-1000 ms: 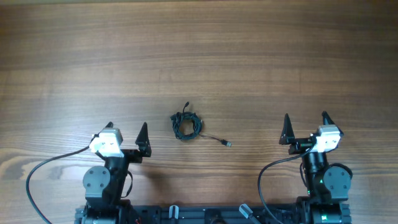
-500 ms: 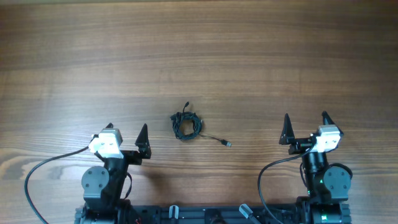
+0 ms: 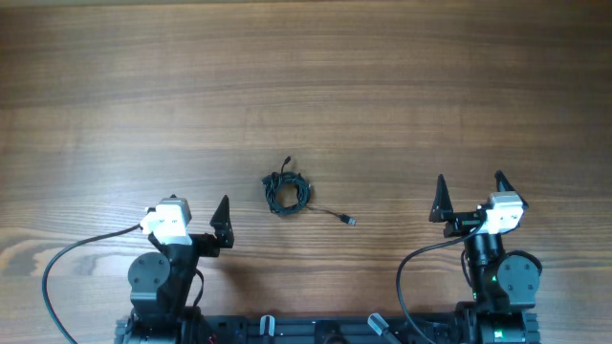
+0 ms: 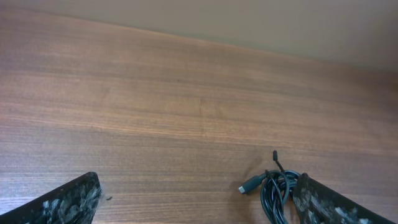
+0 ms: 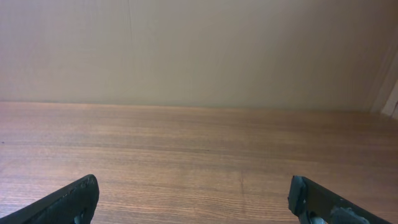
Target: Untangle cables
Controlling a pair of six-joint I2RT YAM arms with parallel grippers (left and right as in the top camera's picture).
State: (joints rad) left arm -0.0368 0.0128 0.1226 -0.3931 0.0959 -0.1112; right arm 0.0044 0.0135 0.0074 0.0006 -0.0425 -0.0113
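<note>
A small coiled bundle of black cable [image 3: 287, 192] lies on the wooden table near the middle, with one loose end trailing right to a small plug [image 3: 350, 222]. In the left wrist view the coil [image 4: 278, 194] and a plug end [image 4: 249, 185] show at the lower right, beside my right fingertip. My left gripper [image 3: 196, 208] is open and empty, to the left of and nearer than the bundle. My right gripper [image 3: 469, 192] is open and empty, well to the right of the plug. The right wrist view shows only bare table between its fingers [image 5: 196, 202].
The wooden table [image 3: 306, 86] stretches wide behind the cable. A plain beige wall [image 5: 199, 50] stands beyond the far edge. The arm bases and their cables sit at the near edge [image 3: 316, 330].
My left gripper has shifted very slightly nearer. The right arm and the cable have not moved.
</note>
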